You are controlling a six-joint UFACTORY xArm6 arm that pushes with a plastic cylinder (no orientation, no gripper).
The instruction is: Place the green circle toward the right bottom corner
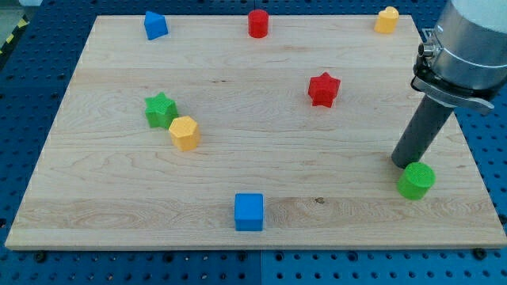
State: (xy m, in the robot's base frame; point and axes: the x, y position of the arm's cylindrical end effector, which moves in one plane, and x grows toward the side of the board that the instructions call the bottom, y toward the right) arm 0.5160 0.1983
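Nearest the camera sits the blue cube (249, 211), close to the board's (261, 170) bottom edge, a little left of centre. Over at the view's right, the green circle (416, 180) lies already close to the bottom right corner, and my tip (403, 164) stands just at its upper left, touching it or nearly so. So the circle lies down and to the right of my tip, and the corner lies further along that same line; I judge a short push that way would finish it. Being a bare rod, my tip has no jaws and holds nothing. Counting blocks: one green circle, one green star (161, 109), one yellow hexagon (184, 132), one more yellow block (386, 20), one red star (323, 89), one red cylinder (258, 23), one blue cube, and one other blue block (155, 25).
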